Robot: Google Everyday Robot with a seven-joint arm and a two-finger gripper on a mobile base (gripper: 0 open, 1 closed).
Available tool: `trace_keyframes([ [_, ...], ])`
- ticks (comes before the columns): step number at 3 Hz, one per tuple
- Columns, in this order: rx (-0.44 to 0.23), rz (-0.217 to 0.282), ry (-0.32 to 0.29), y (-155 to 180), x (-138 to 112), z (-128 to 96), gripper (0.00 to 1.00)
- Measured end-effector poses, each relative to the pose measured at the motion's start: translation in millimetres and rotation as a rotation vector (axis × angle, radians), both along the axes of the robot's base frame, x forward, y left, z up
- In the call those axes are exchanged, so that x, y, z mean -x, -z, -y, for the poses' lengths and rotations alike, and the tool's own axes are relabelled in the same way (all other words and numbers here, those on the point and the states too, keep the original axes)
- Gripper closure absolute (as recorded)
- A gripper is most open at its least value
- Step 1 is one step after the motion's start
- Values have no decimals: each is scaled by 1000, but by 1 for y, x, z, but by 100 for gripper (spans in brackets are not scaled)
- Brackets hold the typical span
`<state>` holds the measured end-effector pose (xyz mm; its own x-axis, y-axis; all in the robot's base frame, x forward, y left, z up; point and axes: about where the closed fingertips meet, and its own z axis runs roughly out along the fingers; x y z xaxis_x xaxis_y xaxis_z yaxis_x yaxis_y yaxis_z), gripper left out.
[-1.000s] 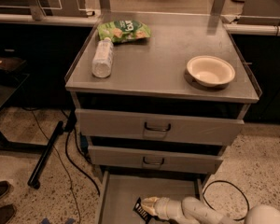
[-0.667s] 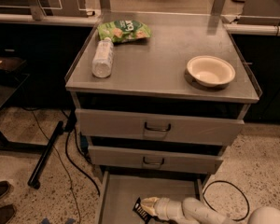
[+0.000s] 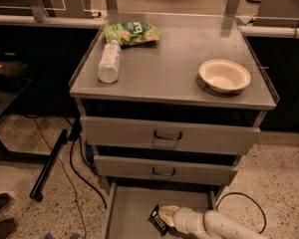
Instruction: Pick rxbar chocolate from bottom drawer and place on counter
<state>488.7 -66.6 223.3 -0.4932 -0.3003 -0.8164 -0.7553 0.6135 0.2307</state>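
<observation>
Camera view: bottom drawer (image 3: 129, 209) is pulled out, floor bare except for the rxbar chocolate (image 3: 158, 220), which sits at the drawer's front-centre and is tilted rather than lying flat. Gripper (image 3: 169, 216) is inside the drawer, low, coming in from the right on the white arm (image 3: 224, 227). Fingers look clamped on the bar's right end; the wrapper runs into the tip.

Desk (image 3: 169, 59): plastic bottle (image 3: 109, 61) lying on its side at left, green snack bag (image 3: 132, 33) behind it, paper bowl (image 3: 224, 75) at right. Middle strip between bottle and bowl is bare.

Step in hand, my read: grasp made, lift-out begun. Notes:
- Grip is on one end only, so the bar can pivot or slip. Lift slowly and keep the wrist level.
- Pull out toward the drawer front before rising. The middle drawer (image 3: 164, 169) and top drawer (image 3: 169, 136) fronts overhang the back of the tray, and their handles could snag the wrapper.
- Clear the desk's front lip fully before moving inward.
- Set down on the bare centre, apart from the bowl and bottle, and release only once the bar touches steel.

Vs 1.0 s and 0.7 s ago: a small change. Arm, gripper and bar are a little higher, with a slight lift visible. Desk items haven't moved.
</observation>
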Motion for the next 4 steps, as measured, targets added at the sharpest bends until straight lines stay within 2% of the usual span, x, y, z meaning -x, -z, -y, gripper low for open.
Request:
trace_keyframes([
  [1,44,-5,-6,-43,6,7,100],
  [2,44,-5,-5,-43,6,7,100],
  [3,36,4,11,-59,11,8,100],
  [4,12,42,7,-105,21,7,100],
])
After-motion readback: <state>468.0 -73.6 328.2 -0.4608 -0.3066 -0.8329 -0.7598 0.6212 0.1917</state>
